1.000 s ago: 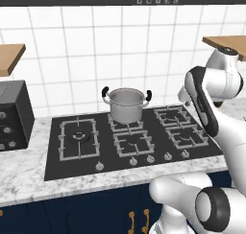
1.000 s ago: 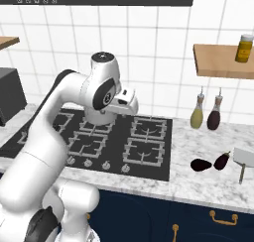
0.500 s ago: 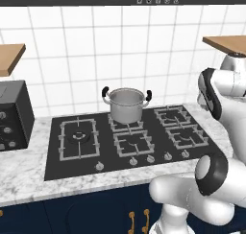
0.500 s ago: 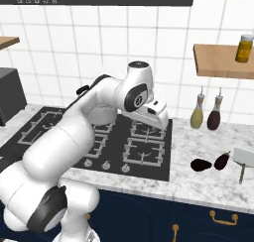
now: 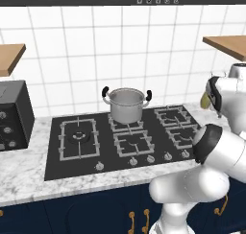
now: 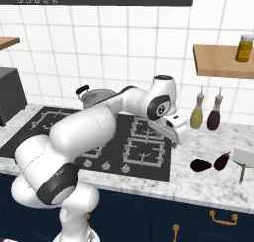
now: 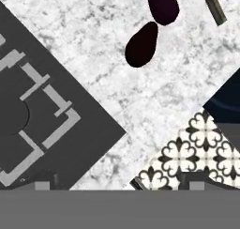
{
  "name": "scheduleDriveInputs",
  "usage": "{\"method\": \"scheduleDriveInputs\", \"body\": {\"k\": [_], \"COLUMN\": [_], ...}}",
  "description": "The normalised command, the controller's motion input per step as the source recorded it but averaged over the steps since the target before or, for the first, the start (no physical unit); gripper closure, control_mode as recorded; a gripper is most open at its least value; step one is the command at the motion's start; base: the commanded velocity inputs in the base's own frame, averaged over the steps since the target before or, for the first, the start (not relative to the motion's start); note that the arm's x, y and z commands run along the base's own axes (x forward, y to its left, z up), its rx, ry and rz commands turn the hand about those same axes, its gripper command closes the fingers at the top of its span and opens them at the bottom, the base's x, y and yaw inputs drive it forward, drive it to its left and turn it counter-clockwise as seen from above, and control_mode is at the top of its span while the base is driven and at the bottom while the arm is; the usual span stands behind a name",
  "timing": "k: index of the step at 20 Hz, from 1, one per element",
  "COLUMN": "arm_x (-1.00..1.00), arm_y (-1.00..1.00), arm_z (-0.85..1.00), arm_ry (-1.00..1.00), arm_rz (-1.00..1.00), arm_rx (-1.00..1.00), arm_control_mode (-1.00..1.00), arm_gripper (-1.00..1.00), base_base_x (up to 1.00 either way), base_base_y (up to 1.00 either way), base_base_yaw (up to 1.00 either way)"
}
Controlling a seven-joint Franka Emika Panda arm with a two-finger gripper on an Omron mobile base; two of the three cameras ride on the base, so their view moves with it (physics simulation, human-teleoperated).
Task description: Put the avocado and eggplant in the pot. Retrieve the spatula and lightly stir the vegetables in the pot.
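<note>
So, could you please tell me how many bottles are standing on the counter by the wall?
2: a pale green bottle and a dark bottle right beside it, both under the wooden shelf.

Arm farther right, toward eggplant (image 6: 222,161).

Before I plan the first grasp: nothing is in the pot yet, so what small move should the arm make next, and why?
Probably carry the gripper farther right and down toward the avocado. It hangs above the stove's right edge, while the avocado and the eggplant lie side by side on the marble counter beyond it. The pot waits on a rear burner.
</note>
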Motion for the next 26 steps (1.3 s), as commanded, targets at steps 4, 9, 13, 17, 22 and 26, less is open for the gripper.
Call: {"method": "scheduleDriveInputs", "body": {"k": [4,9,13,17,22,26], "arm_x": [0.0,0.0,0.0,0.0,0.12,0.25], "arm_y": [-0.57,-0.47,-0.32,-0.25,-0.19,-0.21], "arm_z": [-0.23,-0.21,-0.32,-0.37,-0.36,-0.23], "arm_ry": [0.0,0.0,0.0,0.0,-0.01,-0.01], "arm_rz": [-0.24,-0.16,-0.12,-0.12,-0.15,-0.13], "arm_rx": [0.0,0.03,0.06,0.04,0.0,0.0], "arm_control_mode": [-1.0,-1.0,-1.0,-1.0,-1.0,-1.0], "arm_gripper": [-1.0,-1.0,-1.0,-1.0,-1.0,-1.0], "base_base_x": [0.0,0.0,0.0,0.0,0.0,0.0], "base_base_y": [0.0,0.0,0.0,0.0,0.0,0.0], "base_base_yaw": [0.0,0.0,0.0,0.0,0.0,0.0]}}
